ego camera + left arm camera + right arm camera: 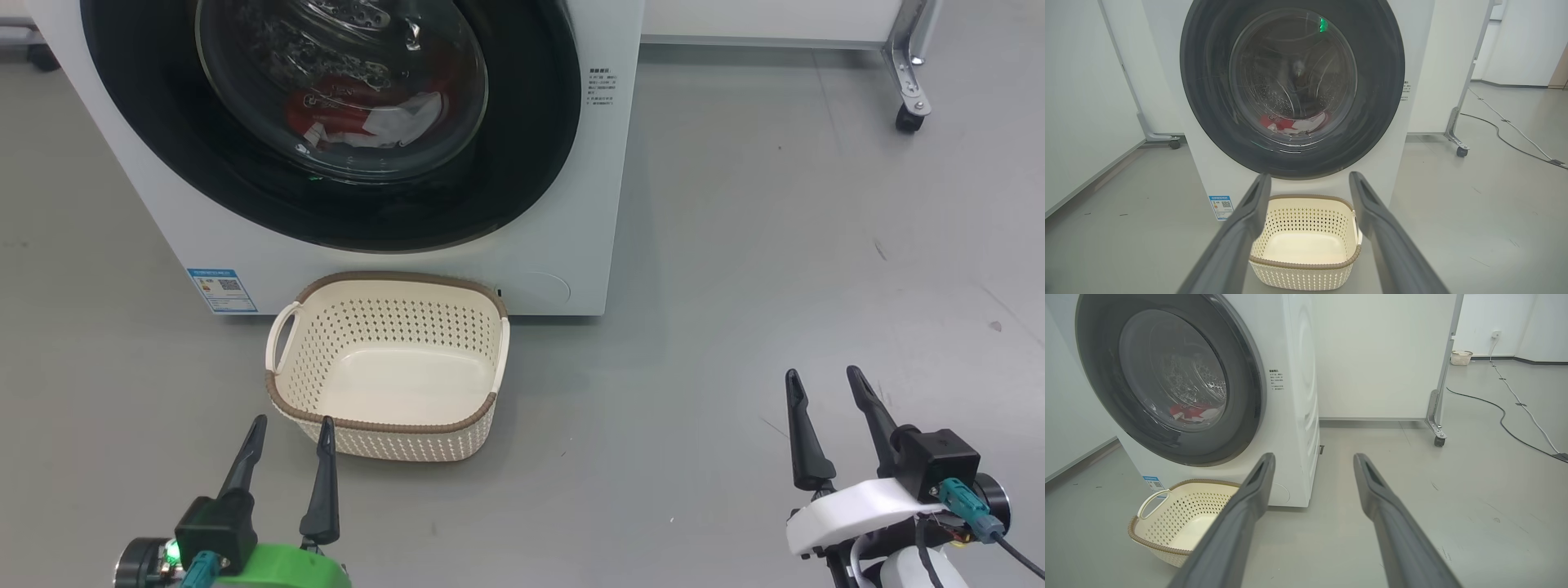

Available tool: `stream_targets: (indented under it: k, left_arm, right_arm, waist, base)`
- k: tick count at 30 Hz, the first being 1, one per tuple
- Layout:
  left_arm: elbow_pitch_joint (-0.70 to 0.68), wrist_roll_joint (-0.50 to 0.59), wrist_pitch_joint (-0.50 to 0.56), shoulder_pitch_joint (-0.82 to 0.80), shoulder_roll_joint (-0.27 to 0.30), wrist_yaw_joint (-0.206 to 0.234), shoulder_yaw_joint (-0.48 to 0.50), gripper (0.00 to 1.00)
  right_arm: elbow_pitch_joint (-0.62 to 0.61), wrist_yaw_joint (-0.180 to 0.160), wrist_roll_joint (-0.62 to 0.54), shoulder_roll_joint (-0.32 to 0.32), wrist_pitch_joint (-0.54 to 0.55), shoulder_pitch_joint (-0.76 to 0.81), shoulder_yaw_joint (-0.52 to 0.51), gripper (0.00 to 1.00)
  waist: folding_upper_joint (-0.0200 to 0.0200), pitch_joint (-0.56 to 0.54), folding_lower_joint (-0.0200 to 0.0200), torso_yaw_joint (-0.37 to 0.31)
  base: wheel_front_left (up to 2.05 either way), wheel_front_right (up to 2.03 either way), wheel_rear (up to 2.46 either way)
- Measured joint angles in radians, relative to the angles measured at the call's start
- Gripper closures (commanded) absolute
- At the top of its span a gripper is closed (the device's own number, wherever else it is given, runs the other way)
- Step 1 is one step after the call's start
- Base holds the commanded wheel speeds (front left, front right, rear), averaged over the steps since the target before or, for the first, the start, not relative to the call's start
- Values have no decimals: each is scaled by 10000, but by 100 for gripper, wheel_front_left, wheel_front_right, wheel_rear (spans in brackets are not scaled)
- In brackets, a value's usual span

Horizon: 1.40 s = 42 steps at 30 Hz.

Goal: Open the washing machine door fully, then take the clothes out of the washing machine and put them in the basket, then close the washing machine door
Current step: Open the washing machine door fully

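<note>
The white washing machine (571, 204) (1417, 49) (1298, 396) stands ahead with its round black-rimmed door (163, 147) (1380, 94) (1241, 400) closed. Through the glass I see the red and white clothes (367, 114) (1294, 122) (1192, 411) lying in the drum. The cream basket (384, 433) (1306, 269) (1167, 551) sits empty on the floor right before the machine. My left gripper (292, 428) (1309, 179) is open, just short of the basket's near rim. My right gripper (823, 377) (1314, 461) is open too, over bare floor to the right of the machine.
White partition panels on castor feet (908, 118) (1461, 151) (1439, 441) stand behind and beside the machine. A cable (1502, 416) (1515, 139) runs across the grey floor at the right. A second small basket (1461, 357) sits far back by the wall.
</note>
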Motion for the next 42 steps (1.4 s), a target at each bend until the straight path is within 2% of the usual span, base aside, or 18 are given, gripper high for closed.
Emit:
stream_targets:
  k: [10, 19, 20, 21, 22, 26, 34, 37, 40, 42]
  left_arm:
    - [-150, 0, 0, -97, 2, 0, -238, 0]
    - [-474, -90, 0, -612, 4, -2, -495, 0]
    - [-508, -102, 0, -700, 4, -2, -537, 0]
    - [-545, -123, 0, -796, 4, -2, -583, 0]
    - [-579, -155, 0, -898, 4, -4, -623, 0]
    - [-656, -180, 0, -1206, 4, -19, -792, 0]
    - [-790, -272, 0, -1917, 4, -58, -1043, 0]
    - [-876, -389, -2, -2182, 0, -56, -1154, 0]
    - [-905, -652, -2, -2359, -2, -52, -1285, 0]
    - [-907, -727, 0, -2447, -2, -52, -1384, 0]
  right_arm:
    - [-313, 33, -4, -58, 0, -538, -115, 0]
    - [-566, 299, 44, -474, -15, -1503, -288, 0]
    - [-583, 376, 50, -535, -15, -1646, -295, 22]
    - [-614, 449, 153, -558, -12, -1793, -349, 68]
    - [-650, 510, 341, -548, 10, -1957, -403, 100]
    - [-842, 662, 617, -704, 153, -2651, -558, 100]
    - [-1091, 821, 2163, -742, 924, -4149, -1415, 100]
    - [-1189, 865, 3127, -648, 1371, -4841, -1793, 100]
    - [-1212, 907, 5074, -188, 2034, -5529, -2326, 100]
    - [-1204, 907, 5703, -105, 2466, -5892, -2439, 100]
  waist:
    - [0, 416, 0, 139]
    - [0, 1167, 0, 382]
    - [0, 1269, 0, 420]
    - [0, 1374, 0, 459]
    - [0, 1484, 0, 503]
    - [0, 1922, 0, 696]
    - [0, 2829, 0, 1185]
    - [0, 3174, 1, 1394]
    - [0, 3523, 0, 1607]
    - [0, 3754, 0, 1752]
  base:
    - [0, 0, 0]
    - [0, 0, 0]
    - [0, 0, 0]
    - [0, 0, 0]
    - [0, 0, 0]
    - [0, 0, 0]
    - [0, 0, 0]
    - [0, 0, 0]
    - [0, 0, 0]
    - [0, 0, 0]
